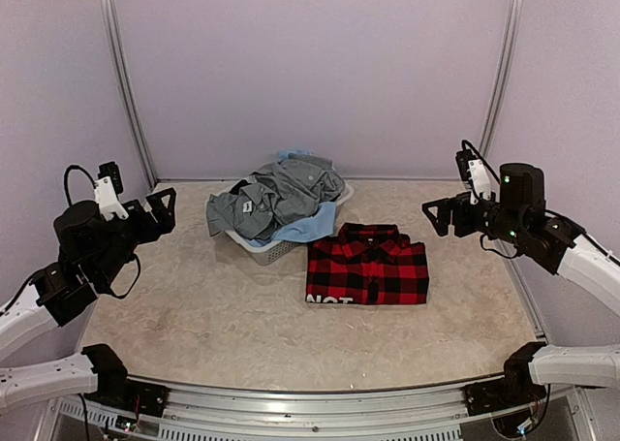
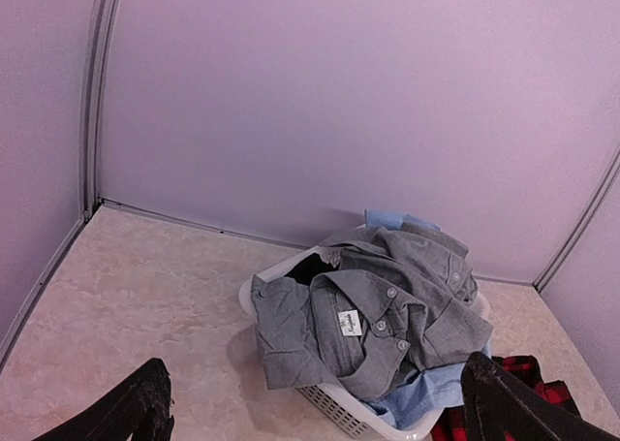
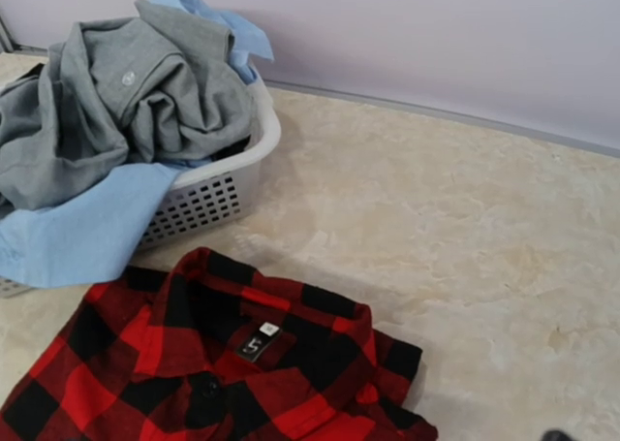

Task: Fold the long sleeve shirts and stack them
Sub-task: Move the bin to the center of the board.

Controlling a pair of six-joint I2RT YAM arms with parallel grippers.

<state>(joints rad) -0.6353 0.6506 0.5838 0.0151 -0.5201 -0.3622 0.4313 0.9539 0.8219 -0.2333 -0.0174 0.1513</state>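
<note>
left fingers (image 1: 161, 211) spread wide, nothing held, raised over counter (image 1: 194, 310) left edge. right fingers (image 1: 436, 218) parted too, nothing held, raised at right edge, well apart from both shirts. plaid shirt (image 1: 368, 267) laid folded flat at counter centre, collar toward back wall, white lettering (image 1: 329, 299) seen at near left corner. basket (image 1: 269, 251) just beside it, back-left. grey shirt (image 1: 276, 197) heaped crumpled in basket, collar and buttons turned up. blue cloth (image 1: 308, 223) draped over basket rim beneath grey shirt.

Red-black plaid shirt (image 1: 367, 265), plain grey shirt (image 1: 276, 197)
</note>
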